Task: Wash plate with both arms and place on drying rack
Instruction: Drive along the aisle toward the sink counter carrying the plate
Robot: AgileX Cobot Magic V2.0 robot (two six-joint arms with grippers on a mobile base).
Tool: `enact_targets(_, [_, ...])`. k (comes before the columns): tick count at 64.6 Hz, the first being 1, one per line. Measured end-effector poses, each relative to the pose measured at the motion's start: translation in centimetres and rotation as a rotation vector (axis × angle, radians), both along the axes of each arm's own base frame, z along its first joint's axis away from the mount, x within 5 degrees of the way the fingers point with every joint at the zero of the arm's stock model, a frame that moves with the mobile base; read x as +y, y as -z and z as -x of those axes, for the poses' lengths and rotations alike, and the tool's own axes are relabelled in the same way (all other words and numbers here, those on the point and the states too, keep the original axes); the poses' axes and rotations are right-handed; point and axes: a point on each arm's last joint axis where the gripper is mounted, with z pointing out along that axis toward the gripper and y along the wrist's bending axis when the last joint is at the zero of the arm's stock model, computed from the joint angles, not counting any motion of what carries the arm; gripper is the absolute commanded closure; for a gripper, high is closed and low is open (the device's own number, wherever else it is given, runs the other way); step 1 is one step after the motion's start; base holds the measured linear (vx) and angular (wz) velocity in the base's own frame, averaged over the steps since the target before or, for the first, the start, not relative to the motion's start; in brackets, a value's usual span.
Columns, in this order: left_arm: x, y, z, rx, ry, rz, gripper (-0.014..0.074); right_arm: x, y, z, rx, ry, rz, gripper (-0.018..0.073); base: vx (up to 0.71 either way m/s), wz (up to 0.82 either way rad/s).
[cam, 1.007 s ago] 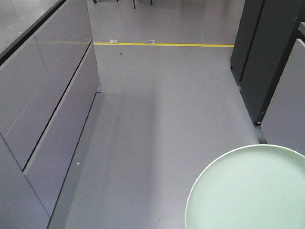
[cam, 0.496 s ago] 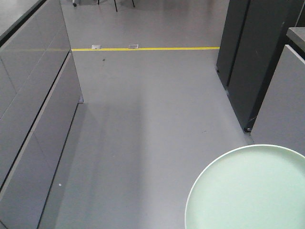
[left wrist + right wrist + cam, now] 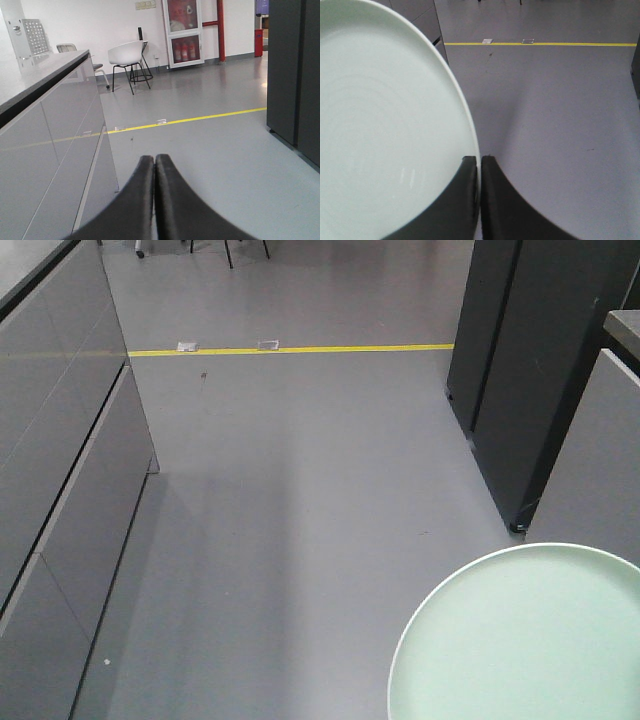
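The plate [image 3: 385, 125] is being pinched at its 4 o'clock rim by the right gripper [image 3: 479, 162]; the left gripper [image 3: 154, 160] is being held pressed together, empty. Washing and racking are judged pending.

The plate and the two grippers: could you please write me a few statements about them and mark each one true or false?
1. The right gripper is shut on the rim of the plate. True.
2. The left gripper also grips the plate. False: its fingers are shut together on nothing, and no plate shows in the left wrist view.
3. A yellow line crosses the floor ahead of the robot. True.
4. The plate carries food. False: the surface that shows is bare.
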Motion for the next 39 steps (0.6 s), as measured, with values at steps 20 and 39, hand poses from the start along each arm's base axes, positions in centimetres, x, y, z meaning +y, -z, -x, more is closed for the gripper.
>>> enact_targets(20, [0.0,0.0,0.0,0.0,0.0,0.0,0.0602,0.0,0.0,0.0,0.0,0.0,0.0,0.0561,0.18,-0.09])
enact_targets(39, [0.0,0.0,0.0,0.0,0.0,0.0,0.0602,0.01,0.0,0.0,0.0,0.0,-0.001,0.0561,0.18,-0.2])
